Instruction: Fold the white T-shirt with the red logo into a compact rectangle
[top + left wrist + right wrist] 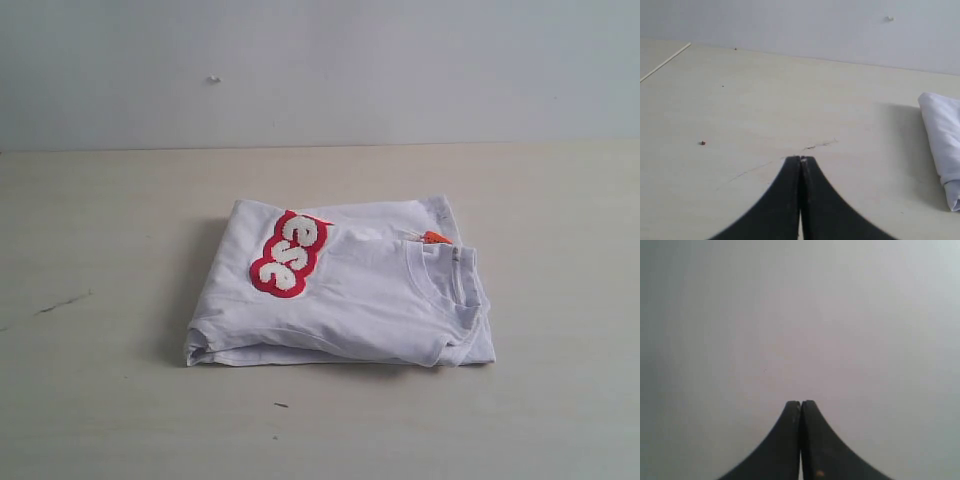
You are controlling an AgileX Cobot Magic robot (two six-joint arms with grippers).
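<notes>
The white T-shirt (350,295) lies folded in a compact rectangle in the middle of the table. Part of the red logo (290,253) shows on top, with the ribbed collar (455,285) and orange neck tag (435,238) at the right. Neither arm appears in the exterior view. In the left wrist view my left gripper (801,159) is shut with nothing in it, over bare table, and an edge of the white T-shirt (945,135) shows well off to one side. My right gripper (800,403) is shut and empty too, facing a plain grey wall.
The pale wooden table (100,300) carries a dark scratch (60,302) at the left and a small dark speck (281,405) in front of the shirt. A grey wall (320,70) backs the table.
</notes>
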